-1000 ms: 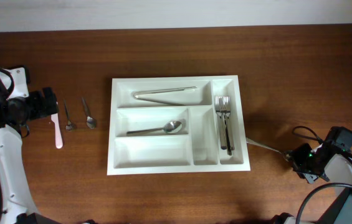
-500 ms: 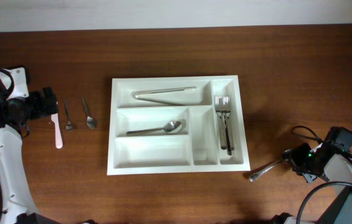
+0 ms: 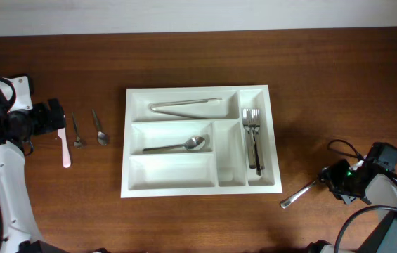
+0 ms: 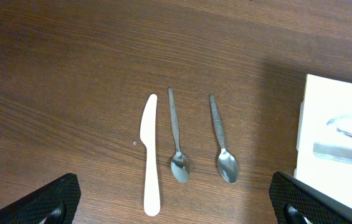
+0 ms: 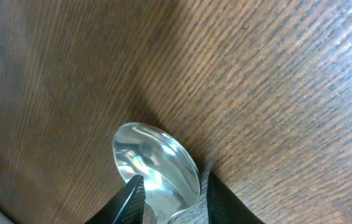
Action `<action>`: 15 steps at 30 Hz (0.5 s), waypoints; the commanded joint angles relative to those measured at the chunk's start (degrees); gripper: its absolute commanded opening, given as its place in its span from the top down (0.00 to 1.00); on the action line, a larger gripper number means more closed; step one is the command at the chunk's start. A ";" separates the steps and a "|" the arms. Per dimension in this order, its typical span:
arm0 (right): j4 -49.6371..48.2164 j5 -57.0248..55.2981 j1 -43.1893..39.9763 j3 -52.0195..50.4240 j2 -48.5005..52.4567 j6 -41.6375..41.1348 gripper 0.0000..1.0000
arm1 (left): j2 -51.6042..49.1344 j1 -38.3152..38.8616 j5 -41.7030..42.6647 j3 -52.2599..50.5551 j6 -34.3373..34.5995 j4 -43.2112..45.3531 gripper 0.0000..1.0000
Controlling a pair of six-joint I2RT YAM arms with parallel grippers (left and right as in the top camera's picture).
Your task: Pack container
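The white container (image 3: 197,91) lies mid-table, holding tongs (image 3: 184,105), a spoon (image 3: 177,146) and forks (image 3: 253,137). Right of it a steel spoon (image 3: 298,195) lies on the wood, handle pointing toward the tray's near right corner. My right gripper (image 3: 333,181) is at its bowl end. In the right wrist view the jaws (image 5: 171,186) stand parted on either side of the spoon's bowl (image 5: 154,155). My left gripper (image 4: 176,205) hangs wide open over a white plastic knife (image 4: 151,155) and two teaspoons (image 4: 176,140) (image 4: 222,143).
A black cable (image 3: 342,149) loops on the table just above the right arm. The knife (image 3: 65,147) and teaspoons (image 3: 76,131) (image 3: 100,128) lie between the left arm and the container's left wall (image 4: 337,130).
The spoon at the right swung from pointing up-left at the tray's right wall to lying down-left on the wood. The right jaws closed, then parted. The left arm stayed still.
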State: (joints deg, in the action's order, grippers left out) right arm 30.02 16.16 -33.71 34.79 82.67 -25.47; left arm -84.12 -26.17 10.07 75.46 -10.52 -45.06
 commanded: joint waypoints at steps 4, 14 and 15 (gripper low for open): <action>-1.01 1.53 -0.11 -1.44 1.49 2.62 0.48 | 0.44 -0.15 0.02 0.98 -0.74 -0.02 0.01; -4.04 5.66 -0.11 -1.44 1.49 6.69 0.28 | 0.44 -0.15 0.02 0.98 -0.74 -0.02 0.01; -4.35 6.16 -0.11 -1.44 1.49 7.06 0.26 | 0.44 -0.15 0.02 0.98 -0.74 -0.02 0.01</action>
State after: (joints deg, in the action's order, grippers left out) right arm 26.35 21.78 -33.71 34.98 82.56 -22.13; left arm -84.12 -26.17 10.07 75.46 -10.52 -45.06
